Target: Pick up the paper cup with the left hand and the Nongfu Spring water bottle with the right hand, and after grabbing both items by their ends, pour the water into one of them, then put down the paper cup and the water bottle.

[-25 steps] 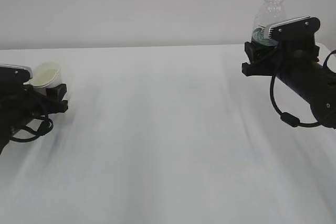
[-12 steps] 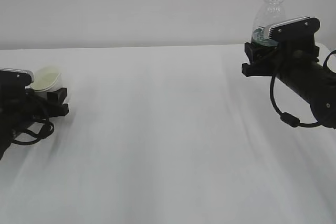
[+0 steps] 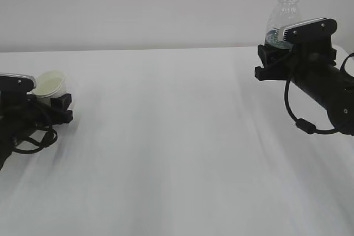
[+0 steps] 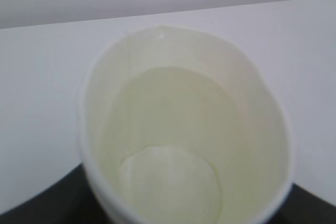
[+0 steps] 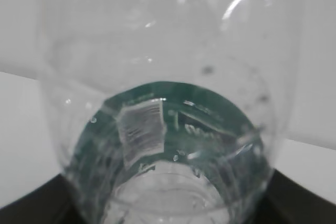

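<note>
Now the left hand [image 3: 52,108] grasps the paper cup [image 3: 50,86] at 9 o'clock, and the right hand [image 3: 276,59] grasps the Nongfu Spring water bottle [image 3: 285,16] at 2 o'clock. Set the cup down on the left and release it, keeping the bottle still.

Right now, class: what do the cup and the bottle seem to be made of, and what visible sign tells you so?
Cup: apparently paper, matte cream-white inside, with a thin rolled rim squeezed slightly oval, which suggests a soft wall.
Bottle: probably clear plastic, glossy; the wall is see-through with bright glints, and a dark green label band shows through it.
</note>
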Robot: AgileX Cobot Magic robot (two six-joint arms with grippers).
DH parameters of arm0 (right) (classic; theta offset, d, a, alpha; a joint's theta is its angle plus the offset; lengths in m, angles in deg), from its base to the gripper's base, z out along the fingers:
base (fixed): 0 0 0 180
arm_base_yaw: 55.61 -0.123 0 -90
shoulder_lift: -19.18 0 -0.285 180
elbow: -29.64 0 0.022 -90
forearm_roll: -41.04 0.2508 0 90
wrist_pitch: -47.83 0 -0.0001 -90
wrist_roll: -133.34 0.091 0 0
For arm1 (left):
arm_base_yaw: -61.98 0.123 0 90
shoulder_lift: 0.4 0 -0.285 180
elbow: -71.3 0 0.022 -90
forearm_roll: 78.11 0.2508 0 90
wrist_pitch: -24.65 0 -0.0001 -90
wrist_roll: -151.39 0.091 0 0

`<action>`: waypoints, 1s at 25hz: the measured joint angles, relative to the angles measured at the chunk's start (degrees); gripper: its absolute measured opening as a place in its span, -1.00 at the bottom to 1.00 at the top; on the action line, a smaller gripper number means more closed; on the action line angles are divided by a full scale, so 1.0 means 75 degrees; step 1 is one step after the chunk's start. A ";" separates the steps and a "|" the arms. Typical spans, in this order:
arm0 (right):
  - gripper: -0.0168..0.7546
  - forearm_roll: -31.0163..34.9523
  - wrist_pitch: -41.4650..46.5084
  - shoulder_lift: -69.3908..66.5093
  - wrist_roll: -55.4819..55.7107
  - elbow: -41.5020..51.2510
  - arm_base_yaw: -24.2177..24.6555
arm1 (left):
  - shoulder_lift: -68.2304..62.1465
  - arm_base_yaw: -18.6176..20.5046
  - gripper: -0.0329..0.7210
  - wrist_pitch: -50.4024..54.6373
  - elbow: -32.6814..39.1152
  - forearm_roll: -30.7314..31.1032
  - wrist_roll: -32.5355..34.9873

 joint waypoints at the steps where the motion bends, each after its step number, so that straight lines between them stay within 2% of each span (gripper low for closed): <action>1: 0.23 0.0000 0.0000 0.0000 0.0000 0.0000 0.0000 | 0.0000 0.0000 0.30 0.0000 0.0000 0.0021 0.0000; 4: 0.23 0.0000 0.0000 0.0000 0.0000 0.0000 0.0000 | 0.0000 0.0000 0.58 -0.0038 0.0000 0.0060 0.0000; 7: 0.23 0.0000 0.0000 0.0000 0.0000 0.0000 0.0000 | 0.0000 0.0000 0.72 -0.0107 0.0000 0.0072 0.0000; 17: 0.23 0.0000 0.0000 0.0000 0.0000 0.0000 0.0000 | 0.0000 0.0000 0.75 -0.0141 0.0038 0.0045 0.0000; 25: 0.23 0.0000 0.0000 0.0000 0.0000 0.0000 0.0000 | 0.0408 0.0000 0.75 -0.0146 0.0766 0.0045 0.0000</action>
